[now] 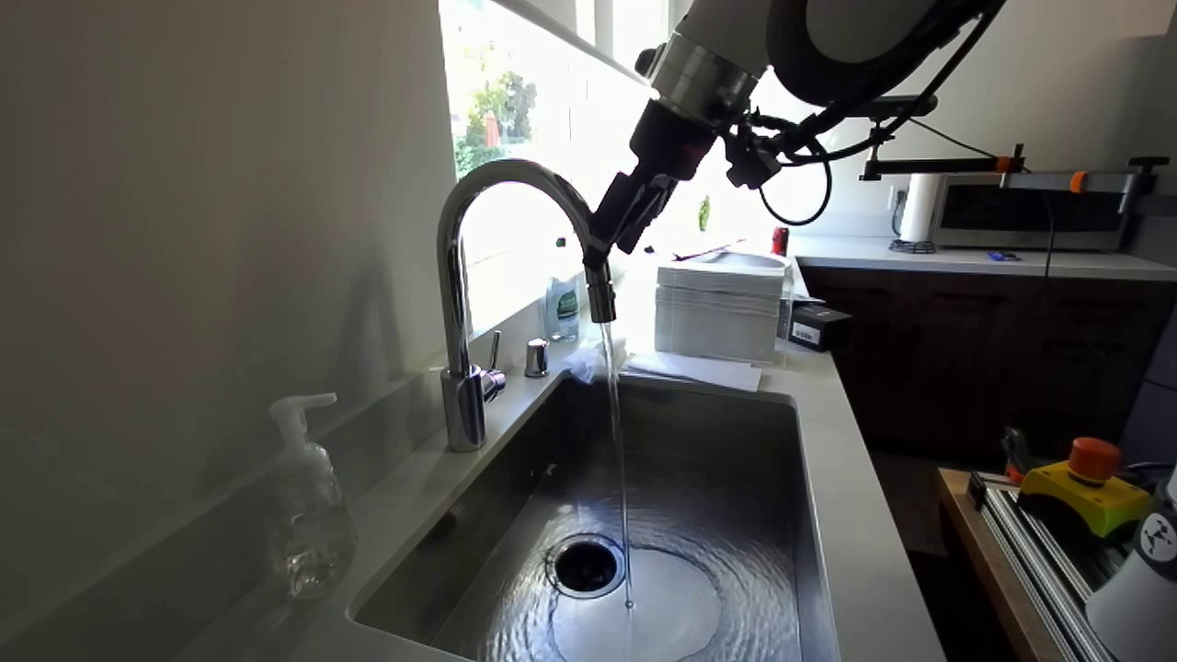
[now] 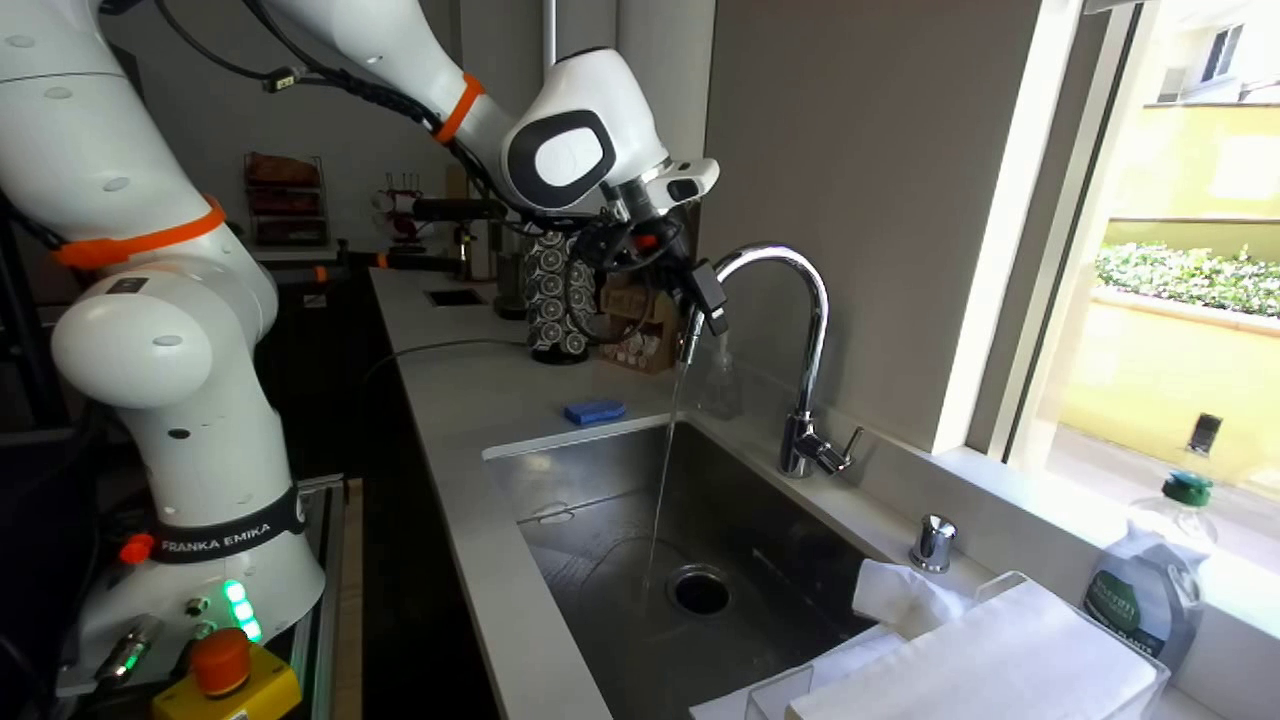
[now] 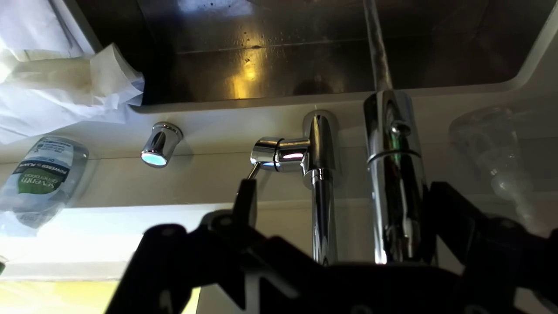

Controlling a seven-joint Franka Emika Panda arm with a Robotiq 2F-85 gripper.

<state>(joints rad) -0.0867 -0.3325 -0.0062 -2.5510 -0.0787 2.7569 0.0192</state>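
Hanging down from the upper right in an exterior view, with fingers (image 1: pixel 612 210) at the spray head (image 1: pixel 602 300) of a curved faucet (image 1: pixel 452 294). Pouring water (image 1: pixel 614 414) into the sink (image 1: pixel 726 432) below, in both exterior views. Showing a red can (image 1: pixel 780 242) and a microwave (image 1: pixel 1021 216) on the worktop (image 1: pixel 855 506) at upper right.

Showing, in an exterior view, the faucet right of center, with a blue sponge (image 2: pixel 595 411) just beyond the sink and a pod rack (image 2: pixel 550 295) farther back.

Spreading the fingers wide apart at the bottom of the wrist view, with nothing clamped. Leaving the spray head between them, right of center, close to the right-hand tip, with contact hard to tell. Showing a bottle (image 3: pixel 43 172) at left and a soap pump (image 3: pixel 486 135) at right.
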